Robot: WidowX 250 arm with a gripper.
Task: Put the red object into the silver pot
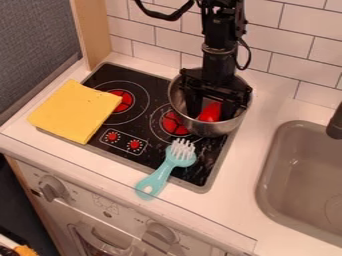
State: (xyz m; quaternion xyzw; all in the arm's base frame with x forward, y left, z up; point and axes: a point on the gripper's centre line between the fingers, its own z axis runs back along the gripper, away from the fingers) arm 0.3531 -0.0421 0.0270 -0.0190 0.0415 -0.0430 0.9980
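Note:
The black gripper [210,107] hangs down into the silver pot [212,129], which is on the back right part of the stove. Low in the pot, directly at the gripper, is the red object [210,113]. Parts of the red object and much of the pot's inside are hidden behind the gripper. Whether the red object is held or rests on the pot's bottom, I cannot tell.
A yellow cloth [75,111] covers the stove's left side. In front of the pot, a teal brush [161,172] with white bristles lies across the stove's front edge. The grey sink [304,175] is at the right, with a dark faucet [335,122] by it.

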